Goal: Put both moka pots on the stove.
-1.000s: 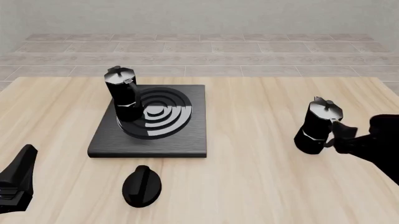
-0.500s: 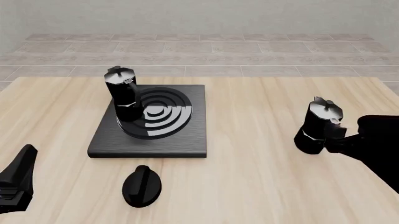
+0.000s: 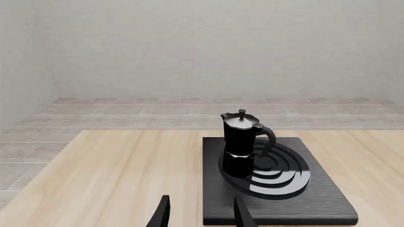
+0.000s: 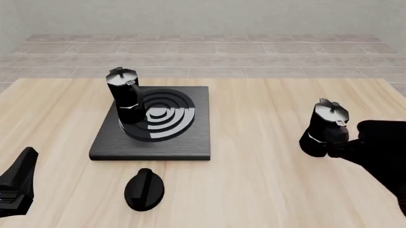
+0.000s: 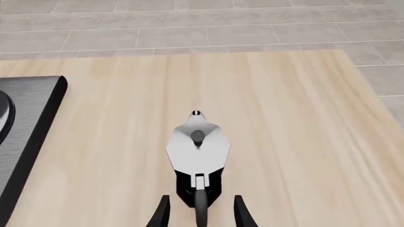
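One moka pot stands upright on the stove, on the far-left part of its ring burner; the left wrist view shows this pot and the stove too. The other moka pot is on the bare table at the right. From above, its silvery lid shows, handle pointing back at the camera. My right gripper is open with one finger on each side of that handle. In the front view the right gripper sits at the pot's right side. My left gripper is open and holds nothing, near the table's front left.
A low black oval knob lies on the table just in front of the stove. The stove's edge shows to the side of the right pot, with bare wood between. Tiled floor lies beyond the table's far edge.
My right gripper has moved forward up to the right-hand pot, so its fingers now flank the handle. The left arm and both pots have not moved.
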Controlling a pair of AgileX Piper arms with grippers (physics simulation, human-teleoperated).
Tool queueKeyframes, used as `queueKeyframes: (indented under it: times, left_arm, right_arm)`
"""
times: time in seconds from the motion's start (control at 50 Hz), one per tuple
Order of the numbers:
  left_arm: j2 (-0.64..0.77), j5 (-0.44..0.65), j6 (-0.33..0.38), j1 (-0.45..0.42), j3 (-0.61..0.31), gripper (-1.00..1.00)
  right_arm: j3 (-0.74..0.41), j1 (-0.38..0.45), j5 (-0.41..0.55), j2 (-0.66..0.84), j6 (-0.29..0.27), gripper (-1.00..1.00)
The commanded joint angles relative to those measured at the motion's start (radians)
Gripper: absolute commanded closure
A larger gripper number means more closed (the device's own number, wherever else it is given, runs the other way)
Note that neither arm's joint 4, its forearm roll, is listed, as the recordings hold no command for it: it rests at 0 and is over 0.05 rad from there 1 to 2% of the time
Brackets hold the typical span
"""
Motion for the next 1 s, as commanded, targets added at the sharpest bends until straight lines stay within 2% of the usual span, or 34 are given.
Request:
queueKeyframes:
  times: [0.02,0.68,0.7,1.0]
  left_arm:
    - [0.0,0.0,0.0,0.0,0.0,-1.0]
    - [0.0,0.0,0.0,0.0,0.0,-1.0]
    - [0.0,0.0,0.0,0.0,0.0,-1.0]
    - [0.0,0.0,0.0,0.0,0.0,-1.0]
  right_arm:
    - [0.001,0.007,-0.034,0.038,0.003,-1.0]
    - [-0.018,0.007,-0.115,0.163,0.01,-1.0]
    - [-0.015,0.006,-0.117,0.156,0.008,1.0]
    - [-0.027,0.013,-0.106,0.146,0.014,1.0]
